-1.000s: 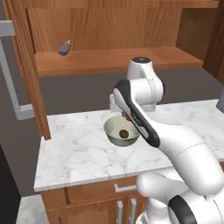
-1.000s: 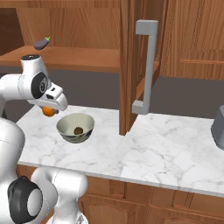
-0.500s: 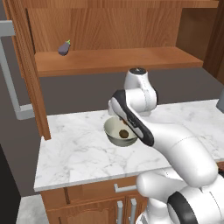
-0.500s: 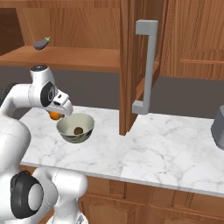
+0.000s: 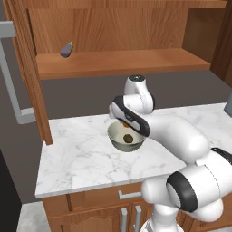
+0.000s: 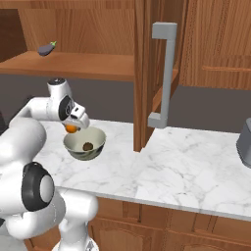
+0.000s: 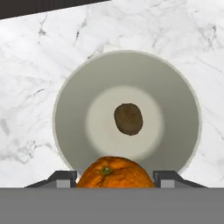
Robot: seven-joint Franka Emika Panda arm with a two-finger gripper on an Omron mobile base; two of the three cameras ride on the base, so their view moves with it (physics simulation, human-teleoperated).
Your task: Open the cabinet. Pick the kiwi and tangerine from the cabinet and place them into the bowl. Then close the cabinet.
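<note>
1. Surface: white marble table (image 5: pixel 81 154), wooden lower cabinets under it. The bowl (image 5: pixel 126 138) stands on the table, bare marble on every side of it.
2. Room: the cabinet (image 5: pixel 113 41) hangs above the bowl with both doors swung open; its shelf carries a purple eggplant (image 5: pixel 66 49) toward the left end, well apart from the bowl.
3. Kiwi (image 7: pixel 128 118): lies on the floor of the bowl, near the centre.
4. Tangerine (image 7: pixel 115 172): clamped between the two fingers of the end effector (image 6: pixel 72 128), held just above the bowl's rim on the side nearest the arm, not touching the bowl.
5. Hand view: looks straight down into the bowl, shows the kiwi's place and the tangerine's green stem end.
6. Right base view: shows the right door (image 6: pixel 147 73) edge-on with its long grey bar handle (image 6: pixel 164 73), to the right of the bowl, and a grey object (image 6: pixel 244 139) at the far right table edge.
7. Left base view: shows the left door (image 5: pixel 29 68) and its handle, left of the bowl.
8. Open room: wide clear marble between the bowl and the table's front edge, and between the bowl and the right door.
</note>
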